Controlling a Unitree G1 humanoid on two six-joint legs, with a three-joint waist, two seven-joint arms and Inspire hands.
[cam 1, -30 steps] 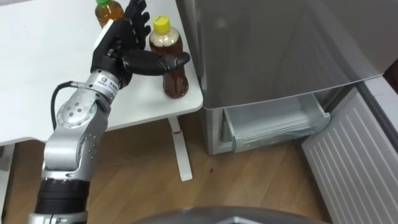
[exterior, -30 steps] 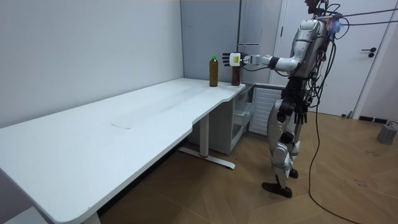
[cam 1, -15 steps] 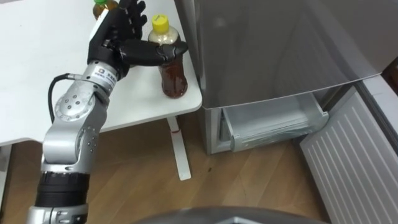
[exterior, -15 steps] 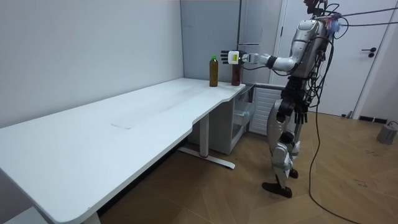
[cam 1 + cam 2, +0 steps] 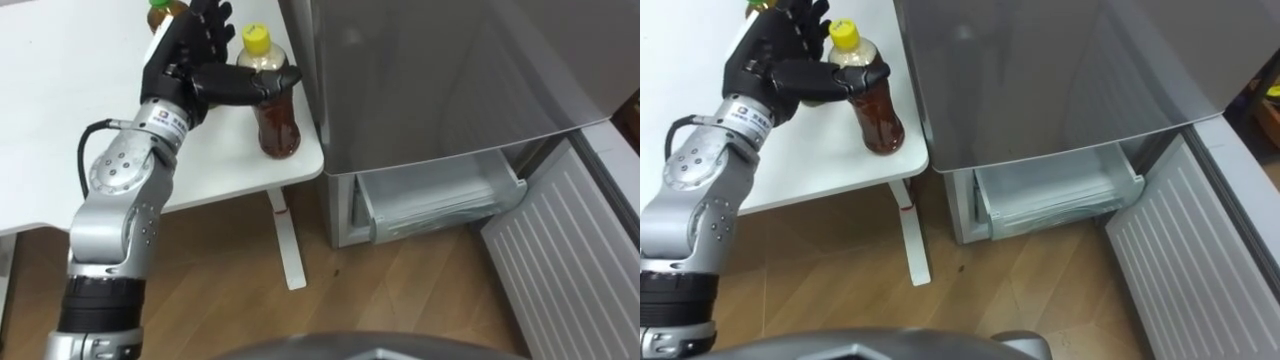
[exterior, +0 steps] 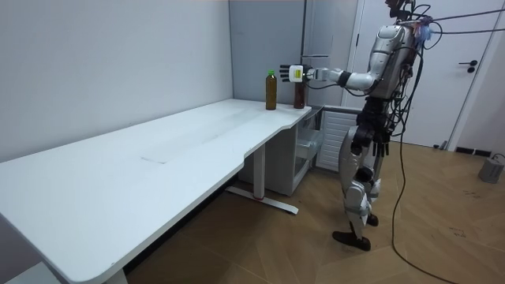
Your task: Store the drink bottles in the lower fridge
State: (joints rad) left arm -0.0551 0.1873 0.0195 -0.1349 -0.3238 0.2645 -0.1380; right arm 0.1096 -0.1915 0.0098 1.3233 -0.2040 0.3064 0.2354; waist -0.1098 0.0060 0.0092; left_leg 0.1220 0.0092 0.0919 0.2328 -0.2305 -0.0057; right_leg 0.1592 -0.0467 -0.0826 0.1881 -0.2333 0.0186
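Observation:
A brown drink bottle with a yellow cap (image 5: 278,125) stands upright on the near right corner of the white table (image 5: 70,130), close to the fridge. My left hand (image 5: 185,65) is at its left side. The thumb lies across the bottle's shoulder and the fingers (image 5: 212,22) stand straight up behind it, so the hand is open. A second bottle with a green cap (image 5: 163,10) stands behind the hand, mostly hidden. In the room view both bottles (image 6: 271,89) (image 6: 299,95) stand at the table's far end, where I stand with my left arm stretched out.
The grey fridge (image 5: 430,80) stands right of the table. Its lower compartment is open, with a pale drawer (image 5: 440,205) showing and the white ribbed door (image 5: 565,255) swung out to the right. Wooden floor lies below, and the table's leg (image 5: 288,240) stands near the fridge.
My left hand has moved slightly up and forward, and the thumb now rests higher on the yellow-capped bottle. Both bottles have stayed in place.

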